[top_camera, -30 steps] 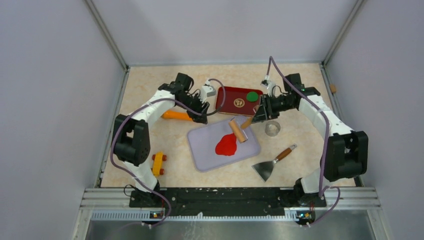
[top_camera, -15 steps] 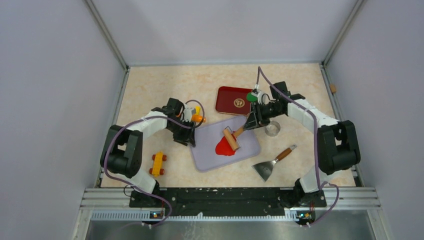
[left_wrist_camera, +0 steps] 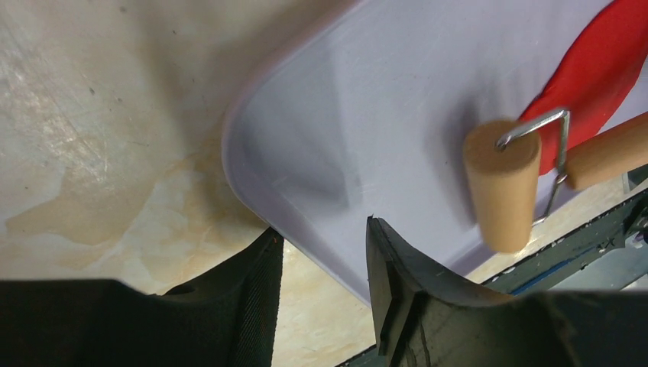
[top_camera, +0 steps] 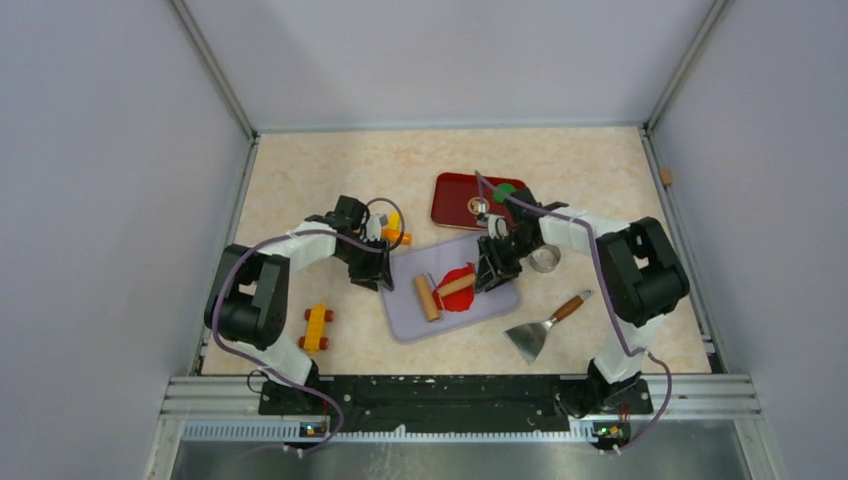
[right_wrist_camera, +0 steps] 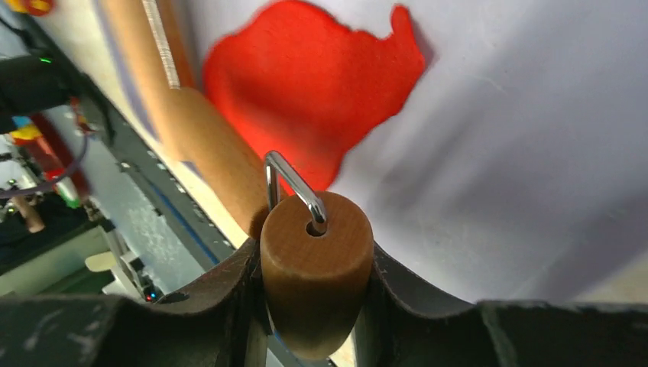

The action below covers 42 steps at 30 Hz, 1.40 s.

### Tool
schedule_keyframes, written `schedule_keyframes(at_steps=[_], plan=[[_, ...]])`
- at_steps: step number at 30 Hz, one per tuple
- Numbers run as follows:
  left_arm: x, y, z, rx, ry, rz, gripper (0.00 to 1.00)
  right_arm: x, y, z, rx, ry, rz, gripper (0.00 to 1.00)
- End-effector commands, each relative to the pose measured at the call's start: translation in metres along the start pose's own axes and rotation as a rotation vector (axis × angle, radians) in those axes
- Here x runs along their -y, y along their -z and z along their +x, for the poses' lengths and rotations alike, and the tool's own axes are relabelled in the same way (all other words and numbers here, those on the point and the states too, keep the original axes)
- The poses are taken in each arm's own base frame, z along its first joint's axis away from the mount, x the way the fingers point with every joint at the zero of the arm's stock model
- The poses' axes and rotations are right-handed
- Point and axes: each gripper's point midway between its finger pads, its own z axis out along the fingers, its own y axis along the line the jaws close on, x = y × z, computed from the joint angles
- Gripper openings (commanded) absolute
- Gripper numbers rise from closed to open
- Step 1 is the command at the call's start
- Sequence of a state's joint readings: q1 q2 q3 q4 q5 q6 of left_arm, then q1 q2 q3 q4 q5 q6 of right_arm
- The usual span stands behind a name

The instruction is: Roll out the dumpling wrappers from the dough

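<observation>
The right gripper [right_wrist_camera: 313,258] is clamped on the wooden handle of the rolling pin [top_camera: 428,297], with the handle's end seated between its two fingers. From there the handle runs left and slightly toward the near edge, passing over the dough [right_wrist_camera: 306,92]. It ends at the barrel, which lies just past the dough's left side on the lilac board [left_wrist_camera: 344,115]. The barrel's long axis runs roughly near-to-far, about square to the handle.

The dough is a flattened, ragged red patch near the board's middle, so it sits between this gripper and the barrel. A stroke drawn back toward the right arm would likely carry the barrel across it.

The left gripper [left_wrist_camera: 321,233] stands with jaws apart at the board's left rim. One finger is over the board and the other is on the bench [top_camera: 330,180] side. It is apart from the dough, so the right arm is the nearer one.
</observation>
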State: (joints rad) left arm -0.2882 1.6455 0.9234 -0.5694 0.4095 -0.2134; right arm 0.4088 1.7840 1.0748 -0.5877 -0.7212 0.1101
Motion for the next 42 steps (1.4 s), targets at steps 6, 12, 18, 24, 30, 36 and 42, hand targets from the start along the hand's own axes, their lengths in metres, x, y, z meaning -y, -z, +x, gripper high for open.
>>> schedule_keyframes(at_steps=[6, 12, 18, 24, 30, 36, 42], plan=[[0.010, 0.003, -0.032, 0.097, -0.056, 0.026, 0.47, 0.003, -0.023, -0.004, -0.007, 0.181, 0.037, 0.00], [0.028, 0.020, -0.049, 0.135, -0.204, 0.106, 0.50, -0.098, 0.037, -0.056, 0.130, 0.442, -0.235, 0.00], [0.043, 0.037, -0.065, 0.167, -0.323, 0.148, 0.49, -0.112, 0.085, -0.058, 0.136, 0.571, -0.158, 0.00], [0.040, 0.045, -0.072, 0.180, -0.369, 0.115, 0.48, -0.072, 0.097, -0.032, 0.034, 0.541, -0.114, 0.00], [0.037, 0.046, -0.064, 0.176, -0.356, 0.106, 0.46, -0.062, 0.090, -0.026, -0.029, 0.498, -0.139, 0.00], [0.035, 0.047, -0.060, 0.182, -0.344, 0.101, 0.46, -0.013, 0.068, -0.028, -0.112, 0.432, 0.045, 0.00], [0.034, 0.047, -0.057, 0.190, -0.323, 0.109, 0.46, 0.029, 0.038, -0.012, -0.237, 0.431, 0.193, 0.00]])
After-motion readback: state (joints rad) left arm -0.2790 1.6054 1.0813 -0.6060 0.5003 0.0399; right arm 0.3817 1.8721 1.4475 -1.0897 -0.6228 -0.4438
